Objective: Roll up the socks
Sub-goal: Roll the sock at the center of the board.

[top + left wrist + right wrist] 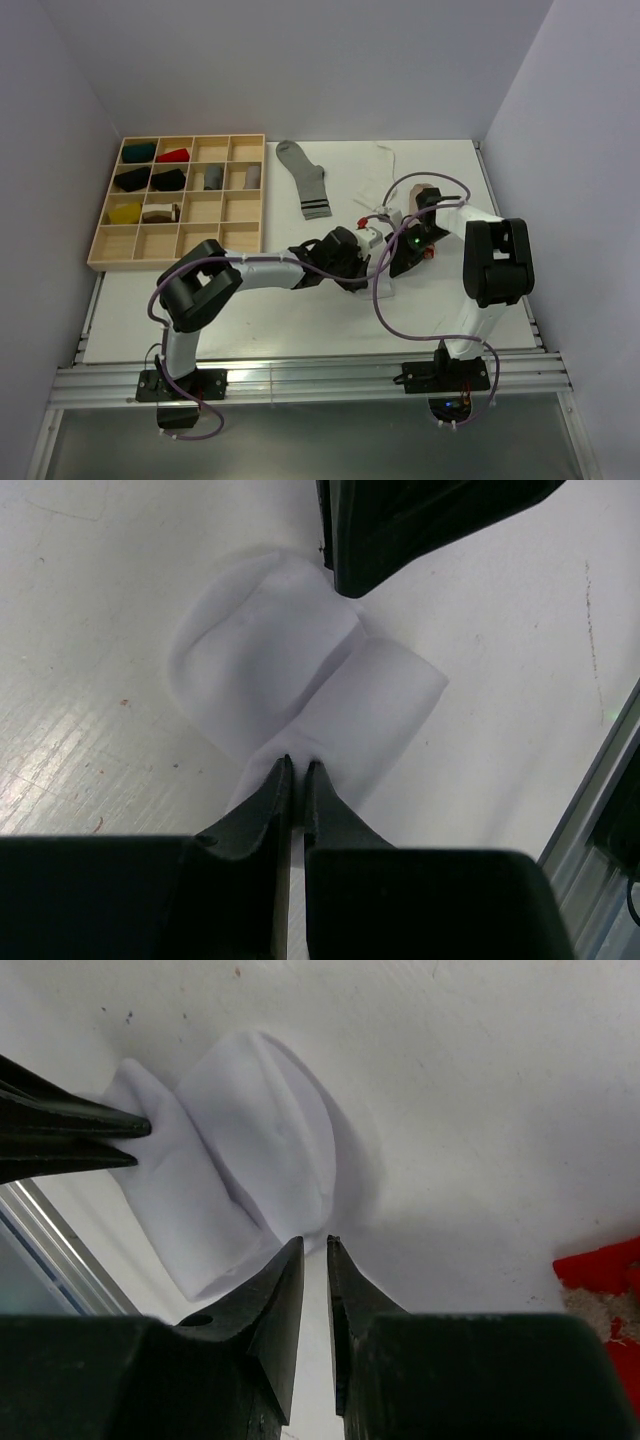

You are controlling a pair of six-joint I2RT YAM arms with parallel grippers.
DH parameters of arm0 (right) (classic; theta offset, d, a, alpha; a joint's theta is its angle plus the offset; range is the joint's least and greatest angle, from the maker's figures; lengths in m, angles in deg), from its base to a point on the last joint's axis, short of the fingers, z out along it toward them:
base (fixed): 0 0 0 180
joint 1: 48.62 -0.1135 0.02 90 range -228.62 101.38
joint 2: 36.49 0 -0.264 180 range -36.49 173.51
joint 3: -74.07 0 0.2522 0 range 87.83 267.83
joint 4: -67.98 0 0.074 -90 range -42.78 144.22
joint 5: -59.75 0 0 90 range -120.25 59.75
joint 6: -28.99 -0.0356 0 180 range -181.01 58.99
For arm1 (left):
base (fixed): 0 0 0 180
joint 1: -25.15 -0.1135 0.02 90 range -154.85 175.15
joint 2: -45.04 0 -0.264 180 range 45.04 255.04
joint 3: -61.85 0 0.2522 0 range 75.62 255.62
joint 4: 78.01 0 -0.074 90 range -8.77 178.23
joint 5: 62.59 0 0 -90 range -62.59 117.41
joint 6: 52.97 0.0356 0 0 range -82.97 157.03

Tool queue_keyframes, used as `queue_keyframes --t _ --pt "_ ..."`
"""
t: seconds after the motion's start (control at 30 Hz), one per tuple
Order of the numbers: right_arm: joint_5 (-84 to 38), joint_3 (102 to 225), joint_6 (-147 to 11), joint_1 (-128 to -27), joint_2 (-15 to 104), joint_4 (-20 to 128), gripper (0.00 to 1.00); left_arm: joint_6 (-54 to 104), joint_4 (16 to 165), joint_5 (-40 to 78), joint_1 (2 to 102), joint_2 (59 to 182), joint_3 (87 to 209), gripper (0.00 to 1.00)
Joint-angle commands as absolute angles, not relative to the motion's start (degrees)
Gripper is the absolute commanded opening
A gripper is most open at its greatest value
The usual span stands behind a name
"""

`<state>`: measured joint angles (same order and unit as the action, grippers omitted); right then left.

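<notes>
Left claw (297,768): clenched on a thin edge of the white sock (270,670); the fabric is pinched between the tips, well to the right of the tray (240,208).
Right claw (315,1243): drawn in to a narrow slit on the opposite edge of the same sock, facing the left claw; fabric appears to be caught between the tips, so it is judged to be grasping.
White sock: laid on the table (90,570), well right of the tray and nearer the front edge. It is seen as a short, doubled-over bundle with two rounded lobes, not as a tight roll.
Striped sock (308,180): spread out flat just right of the tray, touched by neither claw.
Beige sock (598,1270): only its red end is seen at the edge of the right wrist view; it lies farther from the tray than the white sock.
Tray: several compartments are filled with small dark, red, yellow and grey bundles; the others are bare.
Done: the white sock is gathered and gripped at both ends.
Left: the roll is judged unfinished; the other three socks are not yet started.
</notes>
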<state>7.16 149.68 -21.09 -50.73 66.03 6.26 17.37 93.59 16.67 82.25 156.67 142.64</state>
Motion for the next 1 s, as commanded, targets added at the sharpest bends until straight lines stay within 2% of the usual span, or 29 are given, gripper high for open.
queue_keyframes --t 0.0,0.3,0.63,0.97 --pt "6.05 148.83 -20.49 -51.35 65.11 7.90 0.22 17.16 83.84 16.86 82.98 160.17 143.29 0.00" --pt "5.08 148.91 -22.42 -54.33 67.48 9.31 0.21 16.20 78.30 14.93 82.46 162.02 147.77 0.00" --pt "5.00 151.64 -24.53 -54.60 70.29 7.02 0.21 11.02 70.04 6.40 79.82 166.41 156.11 0.00" --pt "2.27 148.92 -30.42 -54.43 65.64 15.63 0.24 3.37 66.87 -3.96 75.70 168.61 155.60 0.00"
